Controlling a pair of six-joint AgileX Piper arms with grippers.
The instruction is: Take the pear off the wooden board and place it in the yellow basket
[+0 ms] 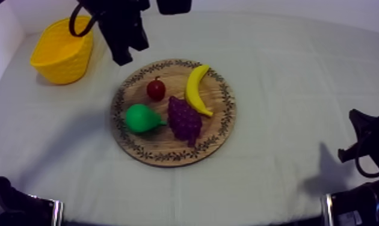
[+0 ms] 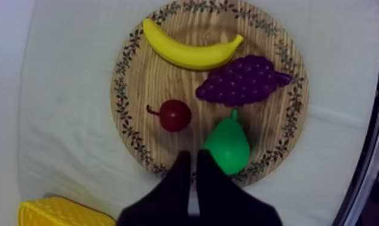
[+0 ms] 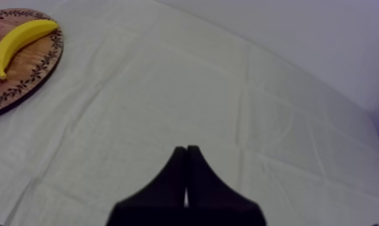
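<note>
Grey-white cloth-covered bench (image 1: 300, 78), round wooden board (image 1: 223, 114) mid-bench, yellow basket (image 1: 62, 66) near far left edge, left gripper (image 2: 191, 157) fingers pressed together near board rim, right gripper (image 3: 186, 150) fingers pressed together over bare bench, green pear (image 1: 141, 118) on board just beside grapes (image 1: 184, 119)

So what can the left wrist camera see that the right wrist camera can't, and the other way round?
Left wrist camera's extras: the green pear lying on the wooden board, a corner of the yellow basket, and the left gripper, fingers together, at the board's rim near the pear. Right wrist camera's extras: the right gripper, fingers together, over bare cloth away from the board. Shared: the wooden board, the banana on it, and the cloth.
</note>
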